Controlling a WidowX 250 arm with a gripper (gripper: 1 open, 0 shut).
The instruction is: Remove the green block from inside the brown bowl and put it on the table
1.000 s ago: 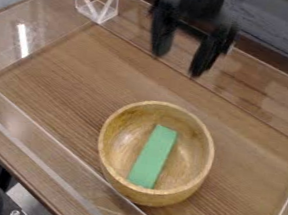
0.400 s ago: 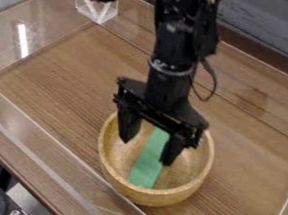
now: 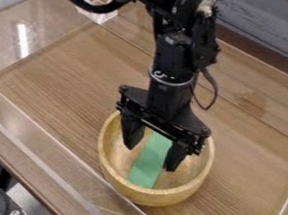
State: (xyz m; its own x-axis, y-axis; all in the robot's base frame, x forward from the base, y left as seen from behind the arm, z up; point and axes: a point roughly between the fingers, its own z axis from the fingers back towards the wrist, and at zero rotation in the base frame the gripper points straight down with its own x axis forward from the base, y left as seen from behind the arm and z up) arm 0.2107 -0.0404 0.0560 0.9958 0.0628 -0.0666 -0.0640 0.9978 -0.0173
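Observation:
The green block (image 3: 149, 161) lies flat inside the brown bowl (image 3: 109, 161), running lengthwise from near the far rim to the near rim. My gripper (image 3: 154, 147) points straight down into the bowl and stands open. One black finger (image 3: 131, 134) is left of the block and the other is right of it, so the block sits between them. The fingertips are down inside the bowl; I cannot tell whether they touch the block. The arm covers the block's far end. The bowl rests on the wood-grain table (image 3: 70, 79).
Low clear acrylic walls (image 3: 39, 160) border the table on the near and left sides. A small clear folded stand (image 3: 93, 7) sits at the back left. Open tabletop lies left of the bowl and behind it.
The gripper has come down from above the table's far side toward the camera and into the bowl, straddling the block. Its jaws stayed open. Bowl and block have not moved.

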